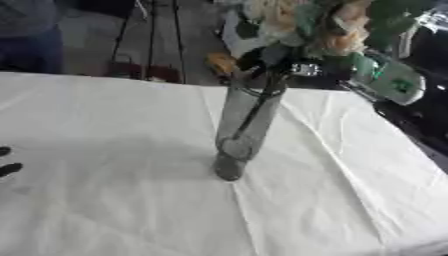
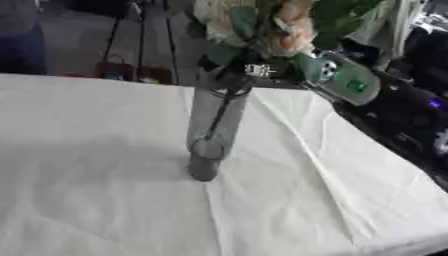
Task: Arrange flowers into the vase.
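Note:
A tall clear grey vase (image 1: 248, 125) stands upright on the white tablecloth (image 1: 105, 200) near the middle. A bunch of cream and peach flowers with green leaves (image 1: 306, 22) rises above its mouth, and a dark stem (image 1: 254, 117) runs down inside the glass. My right hand (image 1: 293, 66), black, comes in from the upper right and is curled round the stems just above the vase's rim. Only the dark fingertips of my left hand (image 1: 7, 162) show at the left edge, held above the cloth far from the vase.
My right forearm (image 2: 346, 80), silver with green, slants down the table's right edge. Beyond the far table edge are dark stands (image 1: 149, 45) and a floor. The cloth has creases running from the vase toward the front right.

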